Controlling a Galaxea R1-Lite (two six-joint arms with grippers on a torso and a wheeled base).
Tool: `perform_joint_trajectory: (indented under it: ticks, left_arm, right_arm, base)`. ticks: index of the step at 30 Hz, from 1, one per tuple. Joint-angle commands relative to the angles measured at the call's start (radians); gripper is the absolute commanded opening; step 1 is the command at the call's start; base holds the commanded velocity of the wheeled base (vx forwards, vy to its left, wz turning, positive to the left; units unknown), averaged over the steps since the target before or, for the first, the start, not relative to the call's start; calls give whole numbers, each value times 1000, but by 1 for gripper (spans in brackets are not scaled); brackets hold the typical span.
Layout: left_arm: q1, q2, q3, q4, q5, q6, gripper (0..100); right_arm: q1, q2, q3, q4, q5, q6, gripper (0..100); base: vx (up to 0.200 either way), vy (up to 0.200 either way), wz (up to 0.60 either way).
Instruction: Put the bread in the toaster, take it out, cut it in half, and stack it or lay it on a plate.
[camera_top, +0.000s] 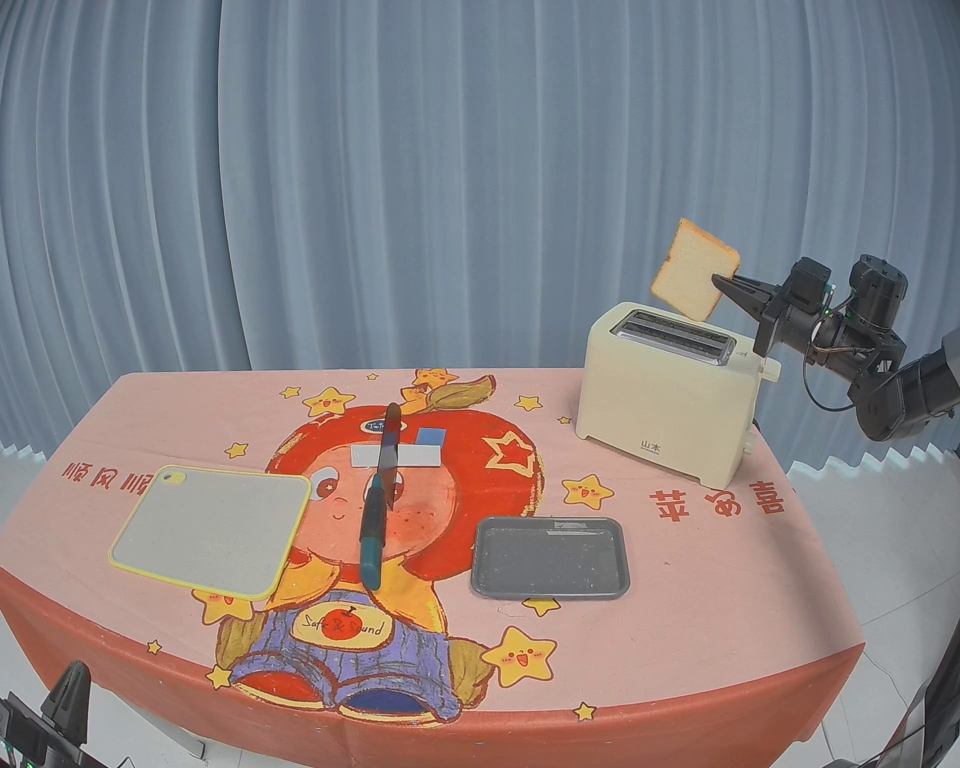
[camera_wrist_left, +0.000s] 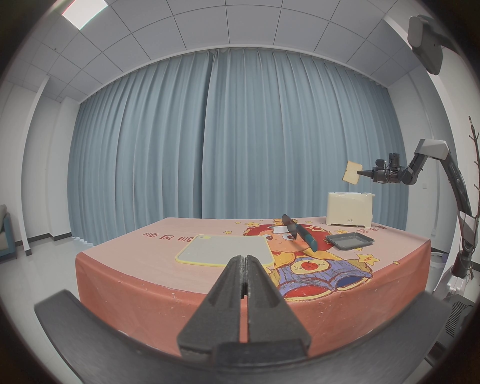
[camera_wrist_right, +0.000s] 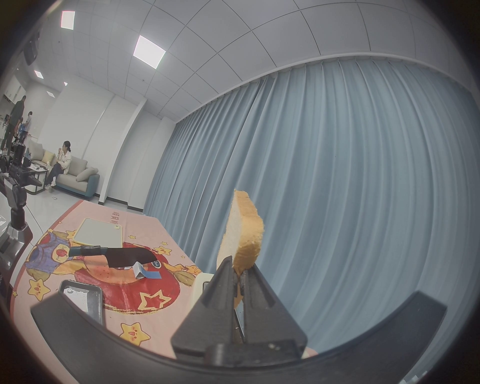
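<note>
A slice of bread (camera_top: 693, 269) hangs tilted in the air just above the cream toaster (camera_top: 668, 392) at the table's back right. My right gripper (camera_top: 722, 285) is shut on the slice's right edge; the right wrist view shows the bread (camera_wrist_right: 243, 234) rising from between the fingers (camera_wrist_right: 220, 287). The toaster's slots (camera_top: 674, 335) are empty. A grey tray-like plate (camera_top: 551, 557) lies in front of the toaster. A knife (camera_top: 378, 494) rests on a small stand at the middle. A cutting board (camera_top: 213, 530) lies at the left. My left gripper (camera_wrist_left: 244, 282) is shut, low, off the table's near left corner.
The table (camera_top: 700, 620) wears a pink cartoon cloth and ends in front of a blue curtain. Open cloth lies between the cutting board, the knife and the plate. The toaster lever (camera_top: 768, 368) sticks out on its right side.
</note>
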Motion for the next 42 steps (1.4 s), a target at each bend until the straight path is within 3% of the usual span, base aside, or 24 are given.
perform_joint_trajectory:
  ticks: [1,22,42]
  left_arm:
    - [-1,1,18,0,0,0,0]
    - [1,1,18,0,0,0,0]
    - [1,1,18,0,0,0,0]
  right_arm:
    - [-2,-2,0,0,1,0,0]
    - [3,30,-17,1,1,1,0]
    - [-6,39,63,-11,1,-8,0]
  base:
    - [0,0,0]
    - [0,0,0]
    - [0,0,0]
